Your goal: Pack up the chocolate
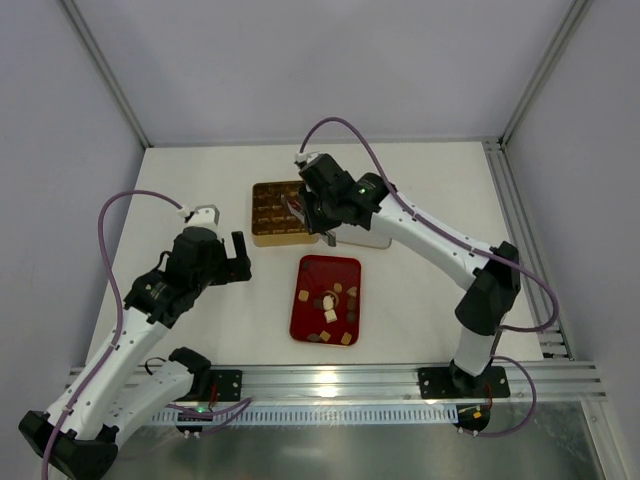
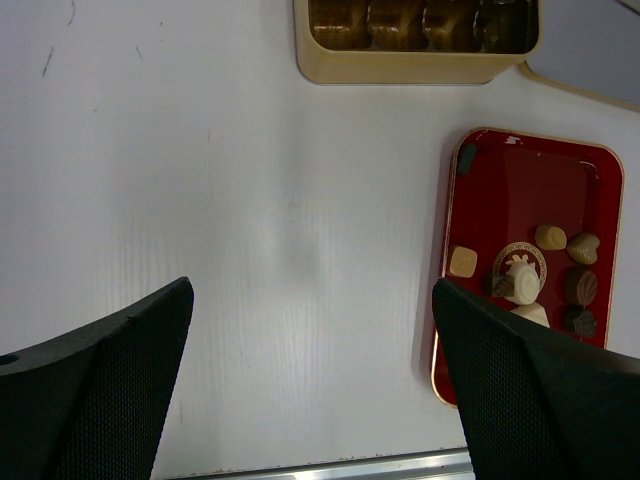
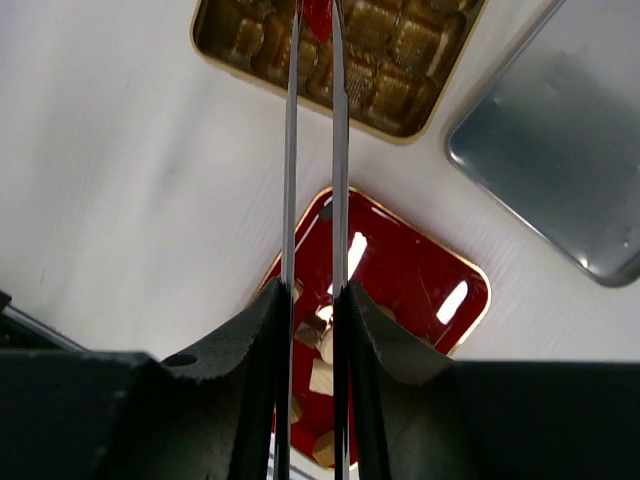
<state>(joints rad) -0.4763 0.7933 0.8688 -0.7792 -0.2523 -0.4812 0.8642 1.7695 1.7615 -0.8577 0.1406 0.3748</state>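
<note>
Several small chocolate pieces (image 1: 328, 305), brown, tan and cream, lie on the red tray (image 1: 335, 270); they also show in the left wrist view (image 2: 520, 275) and the right wrist view (image 3: 321, 376). The gold gridded box (image 1: 272, 212) stands behind the tray. My right gripper (image 1: 312, 208) is shut on thin metal tongs (image 3: 290, 150), whose tips reach over the gold box (image 3: 400, 60) with a small red bit between them. My left gripper (image 1: 237, 256) hangs open over bare table to the left of the tray, nothing between its fingers (image 2: 130, 370).
A grey metal lid (image 3: 560, 150) lies to the right of the gold box, mostly under the right arm in the top view. An aluminium rail (image 1: 330, 378) runs along the near table edge. White walls enclose the table.
</note>
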